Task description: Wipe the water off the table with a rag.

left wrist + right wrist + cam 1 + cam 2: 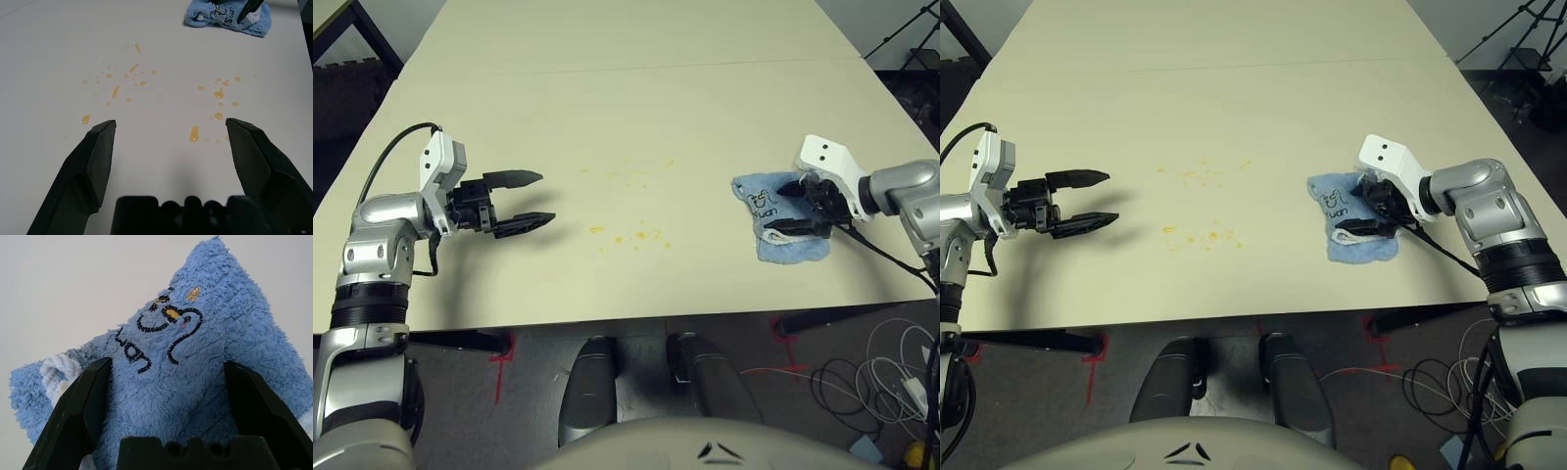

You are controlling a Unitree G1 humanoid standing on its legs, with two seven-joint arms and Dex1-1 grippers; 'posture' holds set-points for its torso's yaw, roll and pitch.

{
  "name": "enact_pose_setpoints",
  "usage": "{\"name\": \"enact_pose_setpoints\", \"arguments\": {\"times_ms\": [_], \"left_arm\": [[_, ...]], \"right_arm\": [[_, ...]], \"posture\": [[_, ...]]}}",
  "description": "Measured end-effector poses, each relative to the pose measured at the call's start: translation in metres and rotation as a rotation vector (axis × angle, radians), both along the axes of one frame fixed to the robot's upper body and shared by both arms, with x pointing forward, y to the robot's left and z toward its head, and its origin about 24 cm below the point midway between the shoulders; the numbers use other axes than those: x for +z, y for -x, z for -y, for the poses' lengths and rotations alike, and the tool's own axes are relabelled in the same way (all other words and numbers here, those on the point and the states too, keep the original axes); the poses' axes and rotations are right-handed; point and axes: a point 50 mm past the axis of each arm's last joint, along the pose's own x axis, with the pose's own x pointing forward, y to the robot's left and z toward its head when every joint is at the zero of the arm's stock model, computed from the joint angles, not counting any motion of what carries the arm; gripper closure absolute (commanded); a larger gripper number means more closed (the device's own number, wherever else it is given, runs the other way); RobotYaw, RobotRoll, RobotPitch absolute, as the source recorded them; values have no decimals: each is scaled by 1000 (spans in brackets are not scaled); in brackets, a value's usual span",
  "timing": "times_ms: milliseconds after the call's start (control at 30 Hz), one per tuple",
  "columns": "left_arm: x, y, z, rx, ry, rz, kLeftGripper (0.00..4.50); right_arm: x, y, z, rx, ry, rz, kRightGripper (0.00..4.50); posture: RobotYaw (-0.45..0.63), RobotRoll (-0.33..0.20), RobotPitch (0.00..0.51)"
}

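The light-blue rag (756, 206) with a dark scribbled mark lies bunched on the right side of the cream table (607, 108). My right gripper (775, 211) is down on it and open, one black finger on each side of the cloth (166, 382). Yellowish water droplets (626, 235) are scattered in two loose patches at the table's middle, left of the rag. My left gripper (546, 198) hovers open well above the table to the left of the droplets (217, 93), pointing toward them, with nothing between its fingers.
A thin seam (607, 69) crosses the far part of the table. The front edge (607, 321) runs close below the droplets. Cables (891, 377) lie on the floor at right; a dark frame (352, 39) stands at the back left.
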Motion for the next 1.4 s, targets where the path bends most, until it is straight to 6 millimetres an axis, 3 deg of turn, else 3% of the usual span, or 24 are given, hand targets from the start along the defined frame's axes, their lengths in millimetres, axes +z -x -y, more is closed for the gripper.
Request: {"name": "enact_pose_setpoints", "arguments": {"times_ms": [100,200,600,1167,1400], "left_arm": [[0,0,1,-2,-1,0,0],[1,1,3,-9,-5,3,0],[2,1,4,-14,-3,2,0],[2,-8,6,-16,4,1,0],[3,-9,7,-29,-3,-2,0]], "right_arm": [[-4,0,0,-8,8,-5,14],[-8,-1,1,-23,5,-15,596],[-14,-6,1,-85,0,15,4336],[-8,-3,-3,-120,-111,-12,4420],[9,-3,-16,-60,-215,-16,4421]], "posture": [[204,0,176],[186,0,183],[136,0,179],[98,0,170],[126,0,167]]}}
